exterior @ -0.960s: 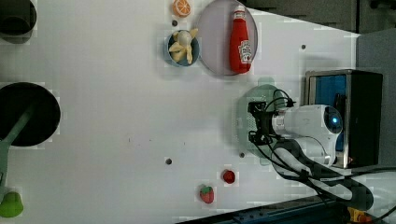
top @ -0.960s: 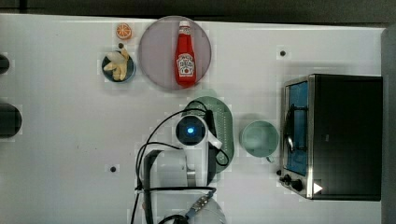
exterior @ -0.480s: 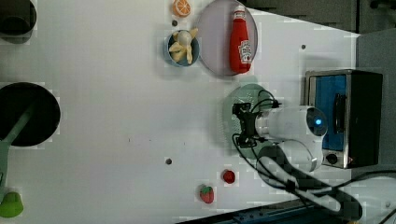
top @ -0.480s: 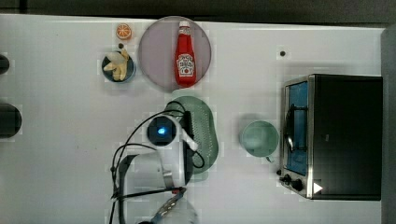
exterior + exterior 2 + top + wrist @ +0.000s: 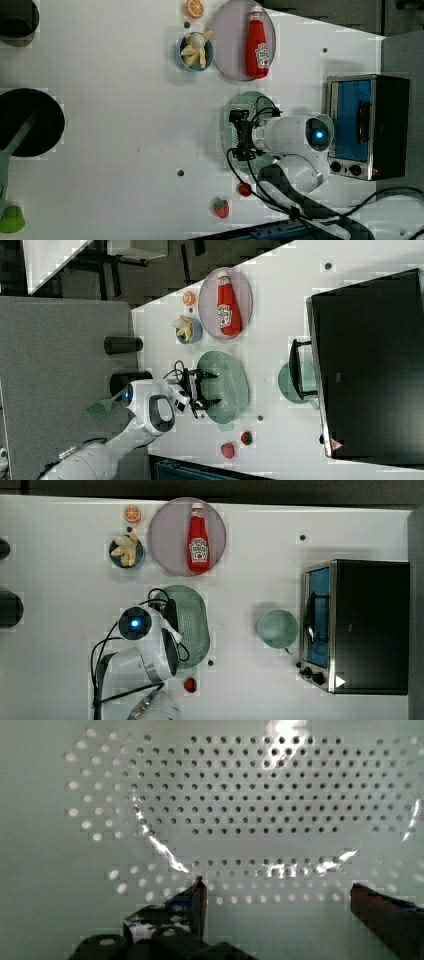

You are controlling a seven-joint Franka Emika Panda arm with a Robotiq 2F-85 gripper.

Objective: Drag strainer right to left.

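Note:
The strainer (image 5: 194, 620) is a pale green oval colander, dotted with holes, lying near the table's middle just below the plate in the top view. My gripper (image 5: 172, 625) reaches down into it from the top view's left. In the right view the gripper (image 5: 205, 388) stands open, its two fingers spread apart over the strainer (image 5: 227, 387) bowl. The wrist view looks into the strainer's holed floor (image 5: 260, 805), and the gripper (image 5: 280, 895) has nothing between its fingertips (image 5: 198, 892). In the left view the arm covers much of the strainer (image 5: 247, 100).
A grey-lilac plate (image 5: 167, 540) carrying a ketchup bottle (image 5: 198, 542) sits just beyond the strainer. A blue bowl (image 5: 127, 552) of banana pieces is beside it. A green cup (image 5: 277, 628) and a toaster oven (image 5: 360, 625) stand toward the top view's right. A small red piece (image 5: 189, 684) lies near the arm.
The strainer and my gripper have together slid toward the top view's left, away from the green cup. The fingers have stayed spread.

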